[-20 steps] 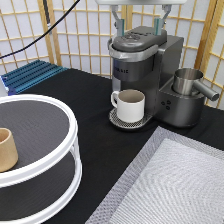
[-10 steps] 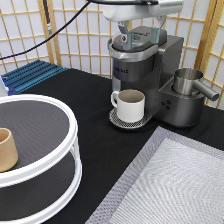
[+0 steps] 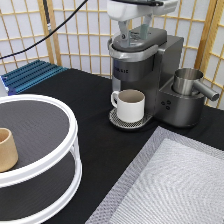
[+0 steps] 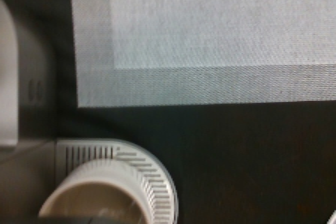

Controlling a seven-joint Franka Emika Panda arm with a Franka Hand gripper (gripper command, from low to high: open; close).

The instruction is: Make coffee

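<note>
Gripper sat at the far side of the table, low over the lid of the coffee machine. Its two fingers stood apart, tips at or just above the lid. Nothing showed between them.

The coffee pod was not seen in either view. Could not tell whether it was already inside the machine or somewhere out of frame.

Cream mug stood upright on the round drip tray under the spout, handle toward the exterior view's left. The wrist view looked down on the same mug and the grey mat.

Metal jug sat on the machine's right part. White two-tier stand was near left, with a tan cup on its upper shelf.

Judgement on the pod: probably very light, with thin plastic walls that give under a hard squeeze and a foil top that punctures easily. Best taken across the side walls just under the rim, foil untouched
</note>
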